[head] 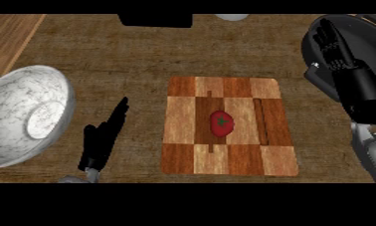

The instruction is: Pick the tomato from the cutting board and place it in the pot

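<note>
A red tomato (222, 123) with a green stem lies in the middle of the checkered wooden cutting board (183, 120). A white marbled bowl (33, 115) sits at the left edge of the counter, its inside showing. My left hand (103, 140) stands between the bowl and the board, fingers straight and pointing away from me, holding nothing. My right hand (339, 58) hangs at the far right, above and to the right of the board, fingers straight and open, apart from the tomato.
A black object (155, 20) sits at the counter's back edge, with a pale round object (232, 17) beside it. A lighter wooden strip (16, 33) runs along the back left. Brown counter surface (110, 65) lies between bowl and board.
</note>
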